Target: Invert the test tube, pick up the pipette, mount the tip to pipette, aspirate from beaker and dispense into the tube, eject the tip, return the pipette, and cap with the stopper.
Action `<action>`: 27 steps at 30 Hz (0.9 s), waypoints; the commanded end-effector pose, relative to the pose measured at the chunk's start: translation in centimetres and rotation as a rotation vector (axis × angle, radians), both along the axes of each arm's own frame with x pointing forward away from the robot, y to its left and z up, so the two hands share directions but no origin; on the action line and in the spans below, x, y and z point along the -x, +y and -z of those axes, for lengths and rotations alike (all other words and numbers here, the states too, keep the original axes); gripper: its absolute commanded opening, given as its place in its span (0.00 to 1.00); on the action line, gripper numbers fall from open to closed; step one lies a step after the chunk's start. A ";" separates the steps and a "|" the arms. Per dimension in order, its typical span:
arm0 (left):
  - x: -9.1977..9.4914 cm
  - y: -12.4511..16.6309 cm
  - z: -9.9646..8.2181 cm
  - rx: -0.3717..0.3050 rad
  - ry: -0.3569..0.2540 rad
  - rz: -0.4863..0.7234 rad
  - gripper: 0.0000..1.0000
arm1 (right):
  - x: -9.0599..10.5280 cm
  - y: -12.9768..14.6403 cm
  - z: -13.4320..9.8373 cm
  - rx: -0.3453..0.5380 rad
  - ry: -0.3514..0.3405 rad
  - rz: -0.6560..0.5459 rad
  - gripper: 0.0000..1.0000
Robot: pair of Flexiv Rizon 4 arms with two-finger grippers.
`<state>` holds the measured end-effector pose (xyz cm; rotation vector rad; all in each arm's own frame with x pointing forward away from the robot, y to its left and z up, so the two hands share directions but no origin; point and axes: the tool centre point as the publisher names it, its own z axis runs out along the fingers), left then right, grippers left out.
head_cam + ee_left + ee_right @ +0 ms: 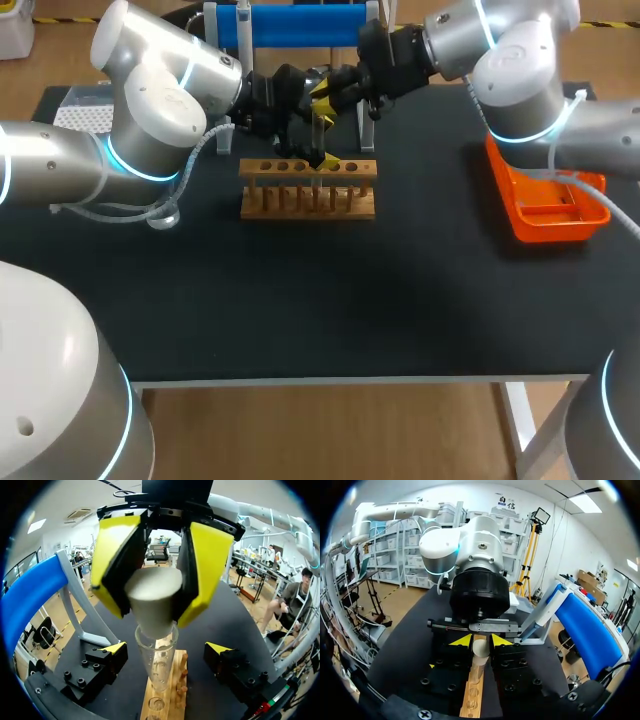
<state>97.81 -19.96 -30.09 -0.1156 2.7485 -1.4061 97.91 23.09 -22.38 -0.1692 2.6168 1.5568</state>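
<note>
The right gripper [152, 612] is clamped on the wide top of the stopper [152, 597], whose narrow end sits at the mouth of the tube [157, 662] upright in the rack [162, 702], probably thin, brittle glass wanting a gentle push, while the left gripper [167, 652] stands spread either side, touching nothing.

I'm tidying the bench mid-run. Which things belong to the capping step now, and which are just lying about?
In use: stopper, held in the right gripper; test tube; wooden rack; left gripper, open around the test tube.
Lying about: orange tray; blue stand; white perforated box.
</note>
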 end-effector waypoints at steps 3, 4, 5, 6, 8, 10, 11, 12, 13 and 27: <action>-0.2 0.0 0.0 -0.002 0.003 0.003 1.00 | -0.1 -0.1 -0.1 -0.001 0.001 -0.004 0.00; -0.2 0.0 0.0 -0.002 0.003 0.003 1.00 | -0.1 -0.1 -0.1 -0.002 0.001 -0.004 0.00; -0.2 0.0 0.0 -0.002 0.003 0.003 1.00 | -0.1 -0.1 -0.1 -0.002 0.001 -0.004 0.00; -0.2 0.0 0.0 -0.002 0.003 0.003 1.00 | -0.1 -0.1 -0.1 -0.002 0.001 -0.004 0.00; -0.2 0.0 0.0 -0.002 0.003 0.003 1.00 | -0.1 0.0 -0.1 -0.002 0.001 -0.004 0.00; -0.2 0.0 0.0 -0.002 0.003 0.003 1.00 | -0.1 0.0 -0.1 -0.003 0.001 -0.004 0.00; -0.2 0.0 0.0 -0.002 0.003 0.003 1.00 | -0.1 0.0 -0.1 -0.003 0.000 -0.004 0.00; -0.2 0.0 0.0 -0.002 0.003 0.003 1.00 | -0.1 0.0 -0.1 -0.003 0.000 -0.005 0.00; -0.2 0.0 0.0 -0.002 0.003 0.003 1.00 | -0.1 0.1 -0.1 -0.003 0.000 -0.006 0.00; -0.2 0.0 0.0 -0.002 0.003 0.003 1.00 | 0.0 0.1 0.2 0.012 0.004 -0.014 0.00</action>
